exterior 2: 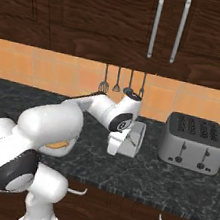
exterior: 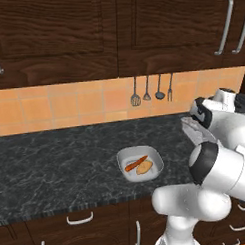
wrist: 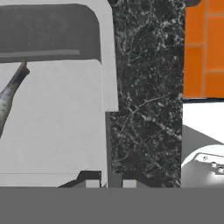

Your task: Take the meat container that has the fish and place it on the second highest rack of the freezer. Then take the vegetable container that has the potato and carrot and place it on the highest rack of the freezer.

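The meat container (wrist: pixel 52 127) is a white tray, and the grey fish (wrist: pixel 9 96) lies at its left edge in the hand view. My gripper (wrist: pixel 110 183) is shut on the tray's rim, one fingertip inside the wall and one outside. From the right base view the meat container (exterior 2: pixel 137 137) sits flat on the dark counter, under my hand. The vegetable container (exterior: pixel 139 164) sits near the counter's front edge, to the left of the arm, with the orange carrot (exterior: pixel 135 164) and the tan potato (exterior: pixel 144 167) in it. The freezer is out of view.
A silver toaster (exterior 2: pixel 192 143) stands on the counter right of the held tray. Utensils (exterior: pixel 151 91) hang on the orange tiled wall behind. Dark wooden cabinets (exterior 2: pixel 166 25) hang overhead, and drawers (exterior: pixel 80 218) run below the counter edge.
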Controlling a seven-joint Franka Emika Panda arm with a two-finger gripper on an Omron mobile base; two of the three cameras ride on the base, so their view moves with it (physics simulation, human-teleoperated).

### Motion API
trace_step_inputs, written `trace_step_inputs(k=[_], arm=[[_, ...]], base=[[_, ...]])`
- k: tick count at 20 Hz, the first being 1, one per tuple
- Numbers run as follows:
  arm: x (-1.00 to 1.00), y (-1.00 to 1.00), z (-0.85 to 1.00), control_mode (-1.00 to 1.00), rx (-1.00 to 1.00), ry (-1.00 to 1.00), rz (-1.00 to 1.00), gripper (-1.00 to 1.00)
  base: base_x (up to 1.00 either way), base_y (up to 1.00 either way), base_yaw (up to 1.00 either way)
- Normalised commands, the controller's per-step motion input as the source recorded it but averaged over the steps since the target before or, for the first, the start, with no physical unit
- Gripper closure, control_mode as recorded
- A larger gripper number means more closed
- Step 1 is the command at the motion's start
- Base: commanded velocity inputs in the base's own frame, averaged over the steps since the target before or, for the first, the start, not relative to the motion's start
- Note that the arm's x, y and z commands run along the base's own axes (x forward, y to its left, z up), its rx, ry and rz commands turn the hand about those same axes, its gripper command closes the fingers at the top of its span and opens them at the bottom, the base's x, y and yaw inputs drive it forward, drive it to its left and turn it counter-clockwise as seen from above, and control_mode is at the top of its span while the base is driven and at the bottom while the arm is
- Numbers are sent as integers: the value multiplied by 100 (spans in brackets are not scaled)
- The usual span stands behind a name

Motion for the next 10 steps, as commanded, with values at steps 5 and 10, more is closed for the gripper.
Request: trace_step_inputs(k=[5,10], arm=[[-64,98,90,-100,-1,-1,18,100],[-83,75,86,-100,0,0,38,100]], base=[[0,0,0],[0,0,0]])
